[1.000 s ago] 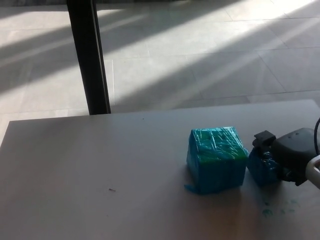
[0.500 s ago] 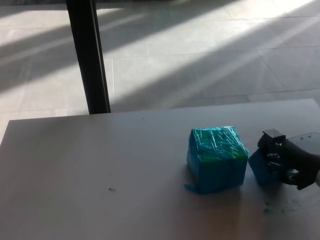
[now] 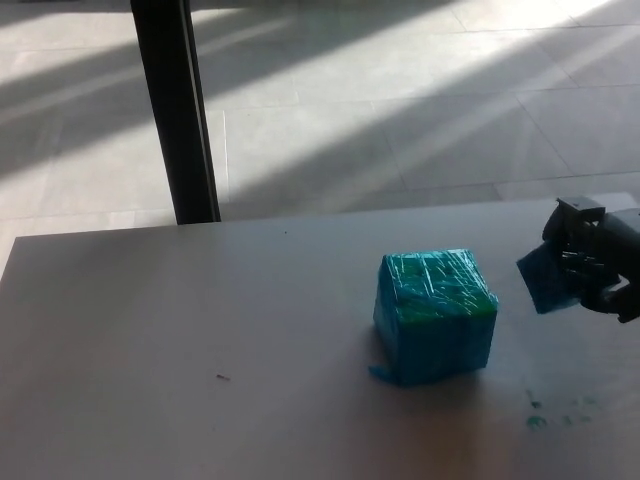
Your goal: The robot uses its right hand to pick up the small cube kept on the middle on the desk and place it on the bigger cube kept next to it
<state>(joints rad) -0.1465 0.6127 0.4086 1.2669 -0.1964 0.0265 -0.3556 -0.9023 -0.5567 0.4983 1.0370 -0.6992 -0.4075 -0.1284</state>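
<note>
Grey desk [image 3: 200,330] before a sunlit tiled floor: the black right hand [image 3: 600,262], fingers clamped on the small blue tape-wrapped cube [image 3: 543,282], holds it aloft right of the bigger blue-green wrapped cube [image 3: 435,315]; likely light, rigid, slick-faced, best pinched on opposite sides.

Sunlight is falling in slanting bands across the tiled floor [image 3: 400,110] at the top, washing it pale and slightly overexposed. The desk [image 3: 200,330] is lying in dimmer, even shade. The bigger cube [image 3: 434,316] is casting a soft shadow leftward, its plastic wrap glinting faintly. The picture is looking grainy and soft throughout.
</note>
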